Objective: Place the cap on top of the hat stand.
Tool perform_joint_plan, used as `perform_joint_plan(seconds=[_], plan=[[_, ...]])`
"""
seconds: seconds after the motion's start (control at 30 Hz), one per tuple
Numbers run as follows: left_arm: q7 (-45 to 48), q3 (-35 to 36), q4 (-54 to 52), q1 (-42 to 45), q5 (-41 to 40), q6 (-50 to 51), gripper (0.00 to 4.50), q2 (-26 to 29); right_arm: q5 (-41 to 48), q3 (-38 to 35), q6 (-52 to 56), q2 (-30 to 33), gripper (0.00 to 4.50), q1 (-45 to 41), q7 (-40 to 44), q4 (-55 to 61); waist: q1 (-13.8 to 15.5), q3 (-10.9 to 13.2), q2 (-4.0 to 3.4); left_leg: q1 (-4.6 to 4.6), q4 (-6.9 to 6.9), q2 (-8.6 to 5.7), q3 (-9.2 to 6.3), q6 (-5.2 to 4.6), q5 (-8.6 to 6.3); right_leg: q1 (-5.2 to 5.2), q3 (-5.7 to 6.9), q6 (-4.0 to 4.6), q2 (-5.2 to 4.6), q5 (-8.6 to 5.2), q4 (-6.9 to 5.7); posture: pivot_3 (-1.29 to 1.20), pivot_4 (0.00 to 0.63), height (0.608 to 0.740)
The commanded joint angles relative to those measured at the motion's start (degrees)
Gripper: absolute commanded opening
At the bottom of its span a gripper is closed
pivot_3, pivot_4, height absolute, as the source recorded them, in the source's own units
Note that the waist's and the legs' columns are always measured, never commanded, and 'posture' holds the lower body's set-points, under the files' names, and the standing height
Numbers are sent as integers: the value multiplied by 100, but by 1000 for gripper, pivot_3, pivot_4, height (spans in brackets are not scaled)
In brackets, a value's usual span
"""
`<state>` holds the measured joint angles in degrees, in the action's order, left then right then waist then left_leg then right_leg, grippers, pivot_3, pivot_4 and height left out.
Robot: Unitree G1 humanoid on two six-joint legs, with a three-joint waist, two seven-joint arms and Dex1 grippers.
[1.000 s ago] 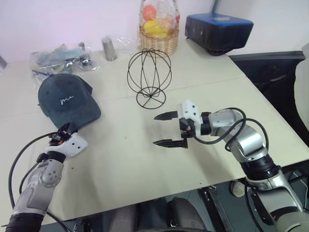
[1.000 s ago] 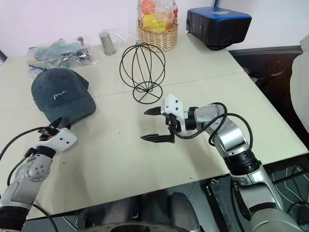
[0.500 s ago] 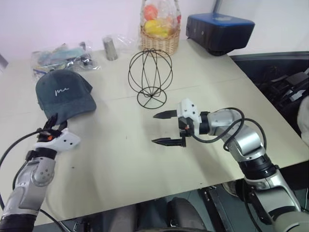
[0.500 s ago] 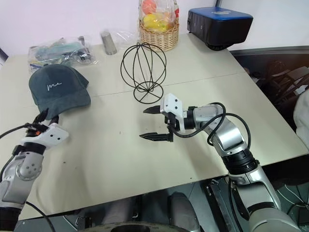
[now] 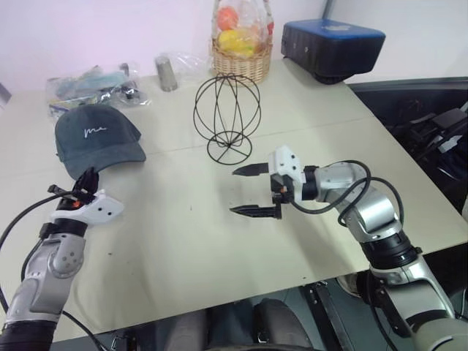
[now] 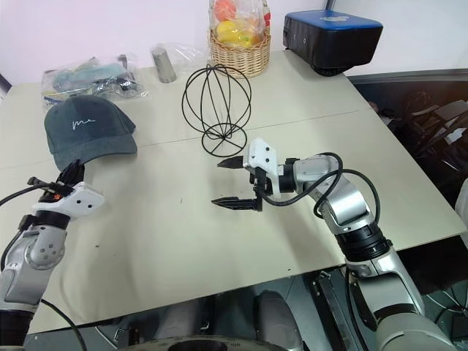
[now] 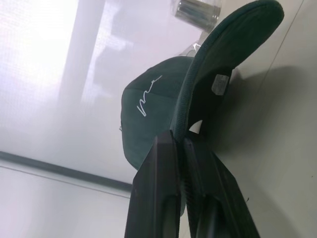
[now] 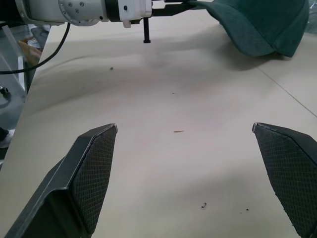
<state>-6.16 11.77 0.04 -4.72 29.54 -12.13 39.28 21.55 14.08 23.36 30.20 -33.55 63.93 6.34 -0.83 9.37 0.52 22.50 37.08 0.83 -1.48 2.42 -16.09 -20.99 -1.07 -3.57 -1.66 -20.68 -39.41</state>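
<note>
The dark teal cap (image 5: 95, 137) lies at the table's left, its white script facing me. My left gripper (image 5: 86, 179) is shut on the near edge of the brim; in the left wrist view the black fingers (image 7: 166, 163) pinch the brim of the cap (image 7: 148, 109), which is tipped up off the table. The black wire hat stand (image 5: 227, 117) is upright in the middle of the table, with nothing on it. My right gripper (image 5: 234, 192) hovers open just in front of the stand, pointing left toward the cap (image 8: 262, 25), with nothing between its fingers.
Behind the stand are a wicker basket of fruit (image 5: 241, 45), a dark blue box (image 5: 333, 44) at the back right, a metal cylinder (image 5: 167, 73) and plastic bags (image 5: 91, 84) at the back left. The table's right edge (image 5: 431, 190) drops off by my right arm.
My left gripper has shut on the cap's brim and risen a little, tipping the brim up. The right arm has stayed put.
</note>
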Motion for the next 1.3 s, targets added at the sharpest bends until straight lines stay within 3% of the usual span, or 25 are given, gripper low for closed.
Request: perform_joint_plan(seconds=[0.03, 0.43, 0.67, 0.9, 1.3], plan=[[-42, 50, -104, 63, 32, -57, 25, 17, 50, -171, -82, -48, 4500, -106, -29, 88, 0, 0, 0, 0, 0, 0, 0, 0, 0, 0, 0, 0, 0, 0, 0, 0, 150, 740], [-302, 294, 6, 623, 128, -528, 25, 412, 34, -155, -105, -79, 4500, -106, -94, 89, 5, 1, 2, 2, 1, 0, 0, 0, 0, 0, 0, 0, 0, 0, 0, 0, 150, 740], [-230, 520, 344, 1271, -760, -1067, 25, 366, -7, -181, -140, -68, 4500, -115, -155, 62, 4, 2, 4, 7, 2, 0, 1, 0, 0, -7, 1, 0, 2, 0, -2, 0, 150, 740], [253, 414, 797, 2338, -1427, -971, 25, 401, -46, -243, -178, -25, 4500, -112, -192, -32, 18, 3, 5, 12, 7, -1, 1, 1, 1, -10, 3, -1, 3, 1, -5, 0, 150, 740], [1899, -344, 1077, 3917, -2348, -829, 25, 88, -115, -298, -246, -4, 4500, -56, -224, -64, 3, 3, 7, 60, 36, -3, 0, 14, 9, -49, 5, -5, 9, 3, -19, 0, 150, 740]])
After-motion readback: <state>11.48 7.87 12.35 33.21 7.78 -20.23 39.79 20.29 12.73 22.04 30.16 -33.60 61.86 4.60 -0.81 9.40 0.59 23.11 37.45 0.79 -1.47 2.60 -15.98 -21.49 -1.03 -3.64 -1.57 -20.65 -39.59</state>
